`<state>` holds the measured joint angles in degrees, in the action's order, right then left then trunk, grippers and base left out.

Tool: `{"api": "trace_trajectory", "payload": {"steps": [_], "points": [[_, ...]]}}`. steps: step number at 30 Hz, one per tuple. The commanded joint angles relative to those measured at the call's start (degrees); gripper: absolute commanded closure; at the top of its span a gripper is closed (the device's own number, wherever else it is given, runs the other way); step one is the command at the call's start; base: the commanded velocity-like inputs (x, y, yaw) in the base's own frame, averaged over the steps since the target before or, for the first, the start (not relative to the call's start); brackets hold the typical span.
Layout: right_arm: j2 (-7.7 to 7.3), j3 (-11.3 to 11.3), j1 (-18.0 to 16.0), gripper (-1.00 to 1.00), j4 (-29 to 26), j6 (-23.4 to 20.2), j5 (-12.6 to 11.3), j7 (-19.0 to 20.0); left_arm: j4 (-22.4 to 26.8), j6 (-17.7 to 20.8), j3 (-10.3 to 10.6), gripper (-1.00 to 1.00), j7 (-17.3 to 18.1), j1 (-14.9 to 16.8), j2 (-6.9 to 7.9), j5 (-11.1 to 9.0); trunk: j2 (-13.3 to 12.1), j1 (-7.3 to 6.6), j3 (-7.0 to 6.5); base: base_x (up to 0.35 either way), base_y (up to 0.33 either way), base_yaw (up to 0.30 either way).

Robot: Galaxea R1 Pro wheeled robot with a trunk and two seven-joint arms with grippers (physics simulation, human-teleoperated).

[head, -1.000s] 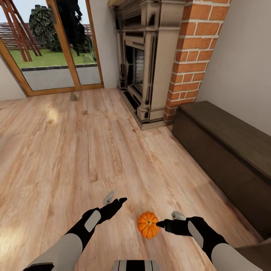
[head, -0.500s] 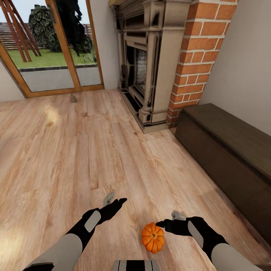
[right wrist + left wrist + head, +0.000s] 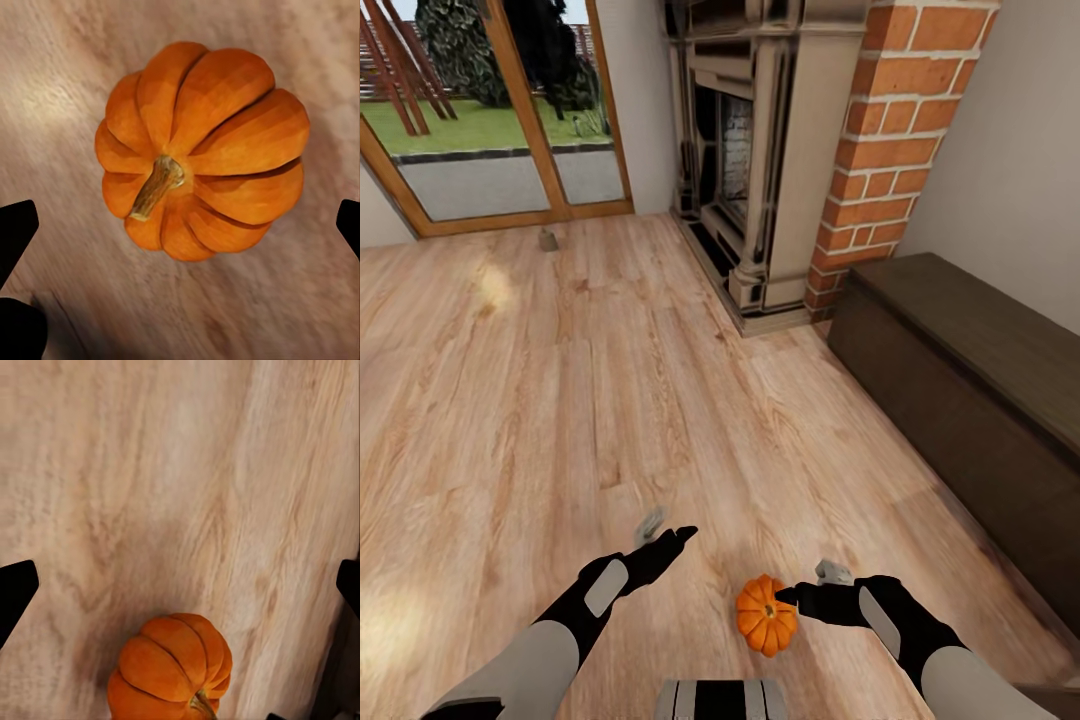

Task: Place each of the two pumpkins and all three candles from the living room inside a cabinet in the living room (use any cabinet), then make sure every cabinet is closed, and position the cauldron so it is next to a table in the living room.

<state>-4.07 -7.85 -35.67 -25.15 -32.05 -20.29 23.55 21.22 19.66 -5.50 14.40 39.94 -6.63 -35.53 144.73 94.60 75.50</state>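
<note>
A: Where does the pumpkin (image 3: 766,627) sit relative to the cabinet (image 3: 970,420)?
B: It rests on the plank floor (image 3: 560,400), well apart from the cabinet's dark front, out toward the middle of the room. The right gripper (image 3: 788,597) hangs just beside it, on the cabinet side; the left gripper (image 3: 678,538) is on the pumpkin's far side from the cabinet.
A: Is either gripper grasping it?
B: No. In the right wrist view the pumpkin (image 3: 202,150) lies stem-up on the boards between fingertips (image 3: 16,232) spread wide at the frame's edges. The left wrist view shows its own fingertips (image 3: 15,592) equally parted, the pumpkin (image 3: 171,669) below them, untouched.
A: Anything else near the cabinet?
B: The fireplace (image 3: 760,160) with its brick column (image 3: 880,150) stands just past the cabinet's end. A small grey candle (image 3: 547,239) lies far off by the glass doors (image 3: 490,110).
</note>
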Motion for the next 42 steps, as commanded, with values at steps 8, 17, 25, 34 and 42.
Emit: {"api": "trace_trajectory", "payload": {"steps": [8, 17, 25, 34, 42], "points": [[-0.06, -0.24, -0.02, -1.0, -0.08, -0.2, -0.19, 0.08, 0.05, 0.56, -0.48, -1.0, 0.18, 0.01, -0.06, -0.24, 0.13, 0.19, 1.82, 0.0, 0.0, 0.0], [-0.06, -0.24, -0.02, -1.0, -0.08, -0.2, -0.19, 0.09, 0.01, 0.56, -0.48, -1.0, 0.12, 0.0, -0.14, -0.24, 0.25, 0.42, 3.81, 0.0, 0.0, 0.0], [-0.06, -0.24, -0.02, -1.0, -0.08, -0.2, -0.19, 0.09, -0.36, 0.56, -0.48, -1.0, 0.12, 0.02, -0.06, -0.24, 0.27, 0.48, 4.26, 0.064, 0.023, 0.0], [-0.06, -0.24, -0.02, -1.0, -0.08, -0.2, -0.19, 0.08, -0.41, 0.4, -0.48, -1.0, 0.1, 0.02, -0.08, -0.24, 0.27, 0.48, 4.26, 0.139, 0.046, 0.0], [-0.06, -0.25, -0.02, -1.0, -0.08, -0.2, -0.19, 0.02, -1.15, 0.29, -0.48, -1.0, 0.1, 0.02, -0.06, -0.24, 0.27, 0.48, 4.26, 0.004, 0.001, 0.0]]}}
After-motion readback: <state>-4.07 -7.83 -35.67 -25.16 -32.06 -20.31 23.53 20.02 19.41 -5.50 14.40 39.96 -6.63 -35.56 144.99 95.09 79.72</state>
